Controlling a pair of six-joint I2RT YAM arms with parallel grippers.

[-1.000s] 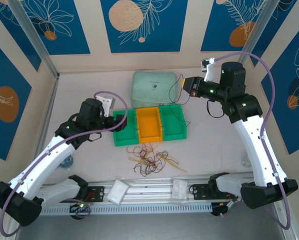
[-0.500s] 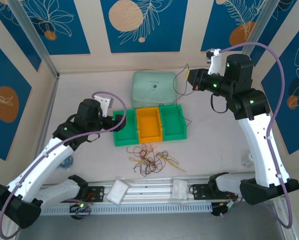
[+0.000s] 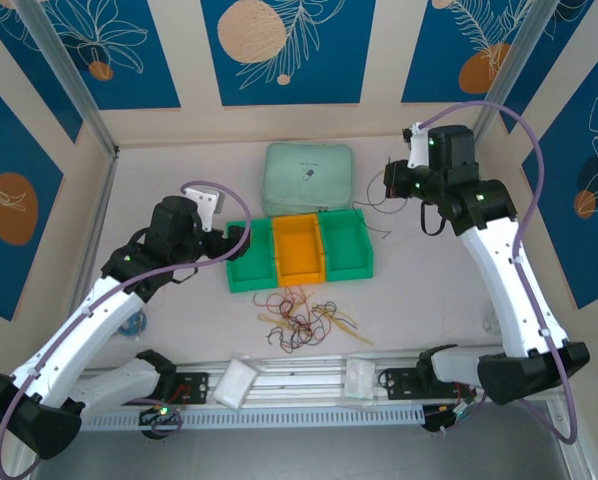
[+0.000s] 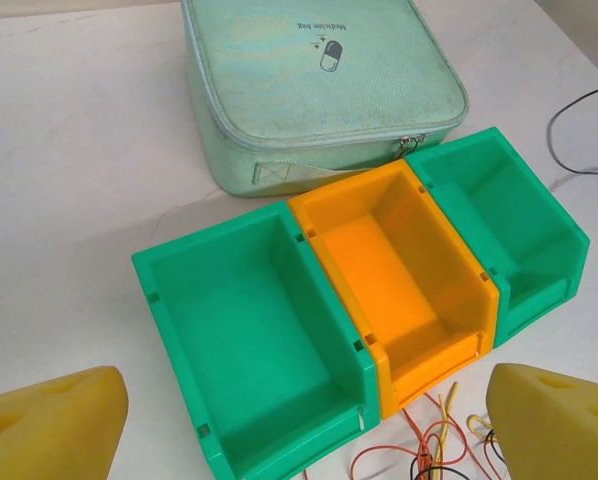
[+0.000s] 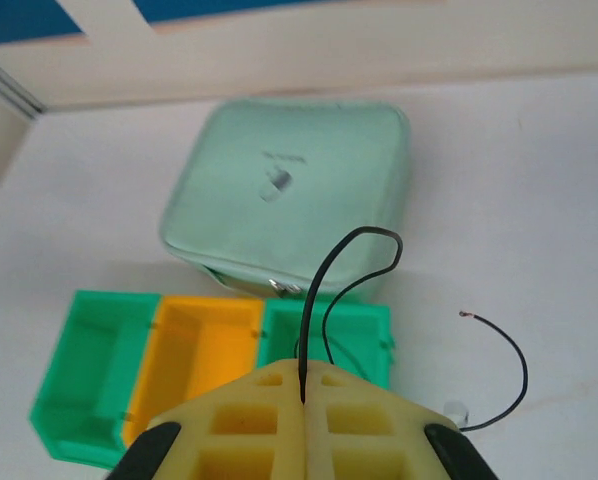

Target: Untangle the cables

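Observation:
A tangle of yellow, orange and black cables (image 3: pixel 304 320) lies on the table in front of the three bins; its far edge is in the left wrist view (image 4: pixel 434 455). My right gripper (image 3: pixel 389 186) hangs above the table right of the mint pouch, shut (image 5: pixel 303 400) on one black cable (image 5: pixel 324 280). That cable (image 3: pixel 379 210) loops up from the fingers and trails down toward the right green bin; its free end lies on the table (image 4: pixel 552 128). My left gripper (image 3: pixel 241 240) hovers open (image 4: pixel 309 420) over the left green bin, holding nothing.
Green (image 3: pixel 249 257), orange (image 3: pixel 298 250) and green (image 3: pixel 345 245) bins stand side by side mid-table. A mint zip pouch (image 3: pixel 311 177) lies behind them. White pads (image 3: pixel 236 380) sit on the near rail. A light-blue item (image 3: pixel 134 323) lies just right of the left arm.
My right gripper turned and drew back toward the right wall with the black cable, pulling it away from the pouch and bins. The left arm barely moved.

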